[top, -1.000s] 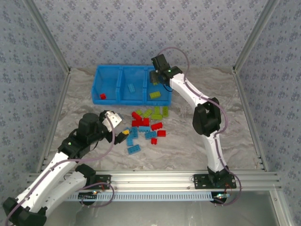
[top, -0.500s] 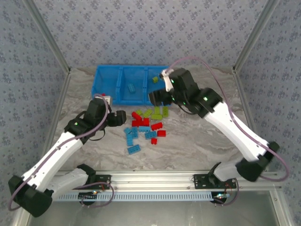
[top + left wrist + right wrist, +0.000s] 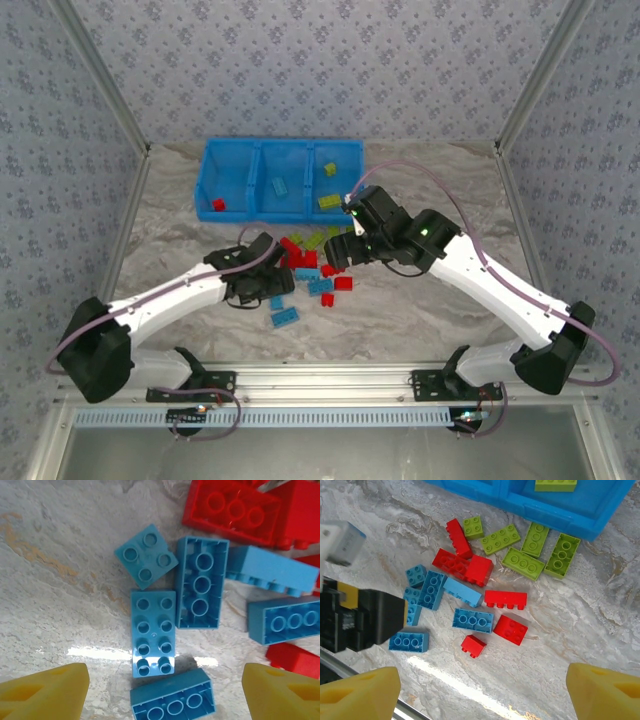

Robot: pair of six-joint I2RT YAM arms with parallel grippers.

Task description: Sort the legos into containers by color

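The legos lie in a loose pile on the marbled table: red bricks (image 3: 298, 255), yellow-green bricks (image 3: 330, 238) and light blue bricks (image 3: 315, 285). My left gripper (image 3: 272, 288) hangs open low over the blue ones. Between its yellow fingertips (image 3: 45, 690) lie a studs-up blue brick (image 3: 153, 632) and an upturned blue brick (image 3: 172, 700); neither is touched. My right gripper (image 3: 337, 260) is open over the pile's right side, above a small red brick (image 3: 472, 645), holding nothing. The containers (image 3: 208, 170) stand behind, with a red brick (image 3: 218, 204), a blue brick (image 3: 280, 186) and green bricks (image 3: 328, 200) inside.
The two grippers are close together over the pile; the left gripper's black body (image 3: 360, 620) shows at the left of the right wrist view. One blue brick (image 3: 284, 317) lies apart, toward the near rail (image 3: 330, 378). Patterned walls enclose the table.
My right arm swung from over the right compartment up and over to the pile and opened wider. My left arm stretched right and lowered over the blue bricks, its jaws narrowing a little.
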